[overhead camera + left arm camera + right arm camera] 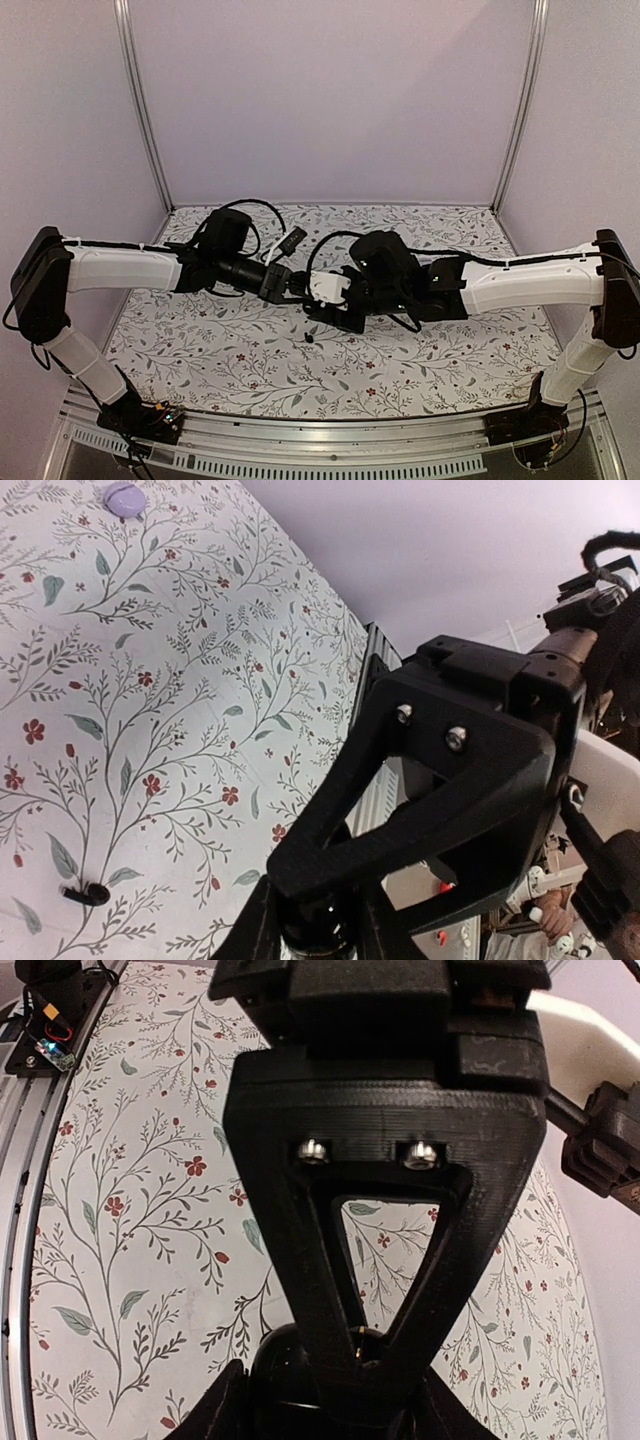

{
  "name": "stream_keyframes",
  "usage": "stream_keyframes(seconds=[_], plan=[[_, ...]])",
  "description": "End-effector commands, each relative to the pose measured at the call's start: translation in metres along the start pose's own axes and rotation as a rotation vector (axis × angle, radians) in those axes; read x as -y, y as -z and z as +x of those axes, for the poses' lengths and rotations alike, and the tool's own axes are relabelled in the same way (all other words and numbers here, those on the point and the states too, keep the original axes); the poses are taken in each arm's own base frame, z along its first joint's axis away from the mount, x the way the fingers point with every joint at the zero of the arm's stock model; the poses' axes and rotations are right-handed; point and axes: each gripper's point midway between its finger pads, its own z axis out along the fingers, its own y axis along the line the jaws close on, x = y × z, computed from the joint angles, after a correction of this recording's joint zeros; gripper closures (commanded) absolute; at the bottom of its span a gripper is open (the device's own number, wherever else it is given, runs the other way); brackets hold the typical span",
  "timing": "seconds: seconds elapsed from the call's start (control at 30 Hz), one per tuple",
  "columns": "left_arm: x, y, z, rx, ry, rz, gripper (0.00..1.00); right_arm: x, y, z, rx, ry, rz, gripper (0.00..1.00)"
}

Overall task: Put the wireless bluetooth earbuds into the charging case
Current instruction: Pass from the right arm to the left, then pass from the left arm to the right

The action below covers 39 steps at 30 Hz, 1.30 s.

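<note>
Cloth [420, 370] printed with leaves and small red flowers is covering the whole table, running from the lilac back wall [330, 100] to the aluminium rail [330, 430] at the near edge. Side walls and two slanting metal posts [140, 100] are hemming it in left and right. Wide stretches of cloth are lying open behind the arms, in front of them and toward both side walls. The left arm [120, 270] and the right arm [530, 285] are reaching inward and meeting above the middle of the cloth, so the crowding is all at the centre. The right claw [328, 1415] is standing partly open and gripping the charging case [285, 1370], a black rounded body sitting between its fingers, raised off the cloth. One triangular finger of the left claw [318, 932] is crossing right in front of it. The left claw's jaws are drawn narrow around a glossy black curve at the bottom edge of its wrist view. That curve is cut off, so whether they are pinching it cannot be told. One earbud [311, 338] is lying on the cloth just toward the rail from the two claws, apart from both. A small lavender round piece [124, 497] is resting on the cloth, well apart from the earbud.
</note>
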Motion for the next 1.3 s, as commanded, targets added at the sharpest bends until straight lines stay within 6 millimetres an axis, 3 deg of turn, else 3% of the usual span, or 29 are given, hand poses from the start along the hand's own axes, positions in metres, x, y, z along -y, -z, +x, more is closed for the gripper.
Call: stream_keyframes(seconds=[0.0,0.1,0.2,0.57,0.67,0.77,1.03,1.17,1.27], plan=[[0.014,-0.001,-0.009,0.009,-0.052,0.048,0.83,0.022,0.015,-0.015,0.047,-0.004,0.112,0.69],[0.016,-0.004,-0.007,-0.005,-0.047,0.062,0.62,0.023,0.017,-0.016,0.05,0.001,0.123,0.7],[0.014,-0.006,-0.005,-0.014,-0.043,0.059,0.57,0.023,0.018,-0.018,0.059,0.005,0.12,0.7],[0.017,-0.003,-0.013,0.011,-0.07,0.042,0.84,0.021,0.02,-0.017,0.062,0.011,0.109,0.67],[0.019,0.0,-0.016,0.036,-0.094,0.039,0.89,0.025,0.023,-0.02,0.087,-0.009,0.139,0.48],[0.025,0.008,-0.022,0.076,-0.144,0.037,0.95,0.033,0.037,-0.026,0.144,-0.041,0.189,0.35],[0.056,0.038,-0.036,0.209,-0.311,0.063,0.98,0.059,0.116,-0.054,0.442,-0.181,0.208,0.03],[0.078,0.053,-0.044,0.281,-0.435,0.067,0.98,0.058,0.143,-0.06,0.553,-0.245,0.151,0.01],[0.094,0.065,-0.046,0.342,-0.546,0.068,0.98,0.049,0.147,-0.071,0.588,-0.298,0.046,0.01]])
